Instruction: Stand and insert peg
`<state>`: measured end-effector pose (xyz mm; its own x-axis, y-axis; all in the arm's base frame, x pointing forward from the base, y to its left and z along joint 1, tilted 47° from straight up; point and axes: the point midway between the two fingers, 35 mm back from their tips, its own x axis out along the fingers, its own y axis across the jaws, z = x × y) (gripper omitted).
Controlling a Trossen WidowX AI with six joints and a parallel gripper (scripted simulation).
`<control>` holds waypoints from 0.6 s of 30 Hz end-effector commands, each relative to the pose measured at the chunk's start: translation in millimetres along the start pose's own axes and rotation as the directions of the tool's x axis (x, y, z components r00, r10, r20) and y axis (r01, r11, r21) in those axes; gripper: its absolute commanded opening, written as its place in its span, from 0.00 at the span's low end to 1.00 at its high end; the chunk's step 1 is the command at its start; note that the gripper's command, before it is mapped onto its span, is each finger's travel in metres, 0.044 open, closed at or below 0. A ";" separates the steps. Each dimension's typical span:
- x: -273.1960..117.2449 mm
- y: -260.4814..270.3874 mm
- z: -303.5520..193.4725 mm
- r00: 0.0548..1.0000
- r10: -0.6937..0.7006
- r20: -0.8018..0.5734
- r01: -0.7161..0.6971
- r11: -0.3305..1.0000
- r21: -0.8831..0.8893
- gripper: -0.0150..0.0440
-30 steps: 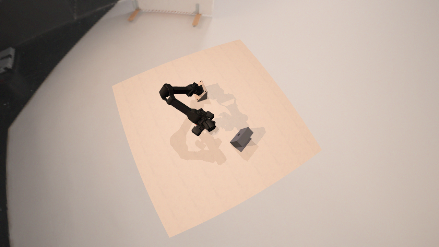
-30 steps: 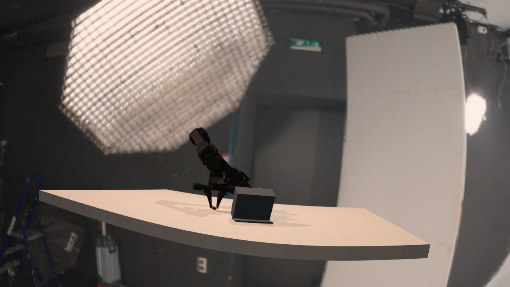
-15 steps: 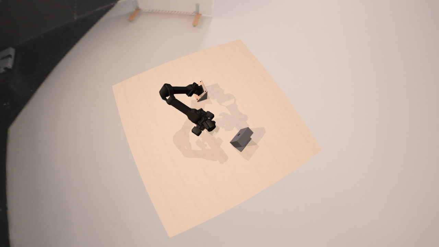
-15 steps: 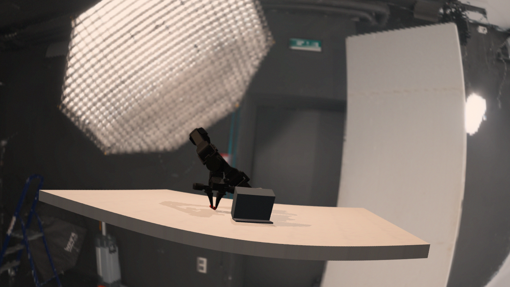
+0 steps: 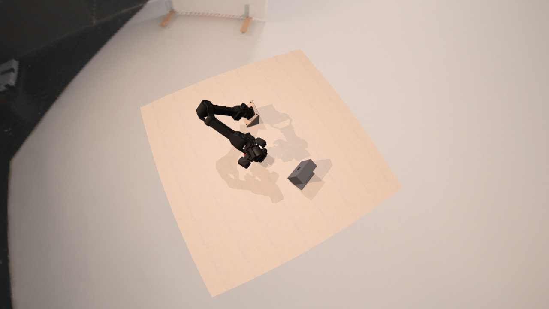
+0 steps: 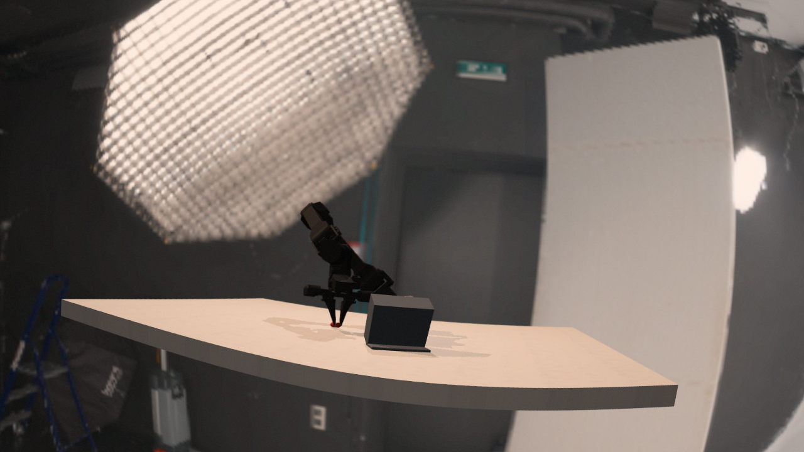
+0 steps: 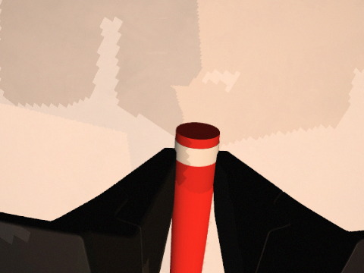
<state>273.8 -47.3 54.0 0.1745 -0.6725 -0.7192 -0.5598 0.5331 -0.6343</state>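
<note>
So the top cam looks down from well above the whole counter (image 5: 307,230), and the exterior one sits low off its side (image 6: 505,397). Both share the arm (image 5: 222,128) (image 6: 351,261) and sloped block (image 5: 303,173) (image 6: 399,326). Wrist cam's close in, aimed between the fingers.

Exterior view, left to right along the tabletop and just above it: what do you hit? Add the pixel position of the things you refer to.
The jaws (image 5: 251,156) (image 6: 336,324), shut on the red peg (image 5: 245,154) (image 6: 333,324) (image 7: 192,212) → the dark block with the sloped panel (image 5: 303,171) (image 6: 399,326). The arm's far part overlaps both, so it is left out.
</note>
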 end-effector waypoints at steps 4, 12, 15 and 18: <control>-4.8 0.0 -2.4 0.998 0.001 0.064 -0.001 1.000 0.000 0.34; -9.2 0.0 -5.2 0.991 0.001 0.133 -0.001 1.000 -0.001 0.34; -10.9 0.0 -6.4 0.987 0.001 0.159 -0.001 1.000 -0.001 0.34; -12.5 -0.1 -7.6 0.983 0.001 0.185 -0.001 1.000 -0.001 0.34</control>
<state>266.8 -43.9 63.2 0.2966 -0.5842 -0.7555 -0.5609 0.5337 -0.6329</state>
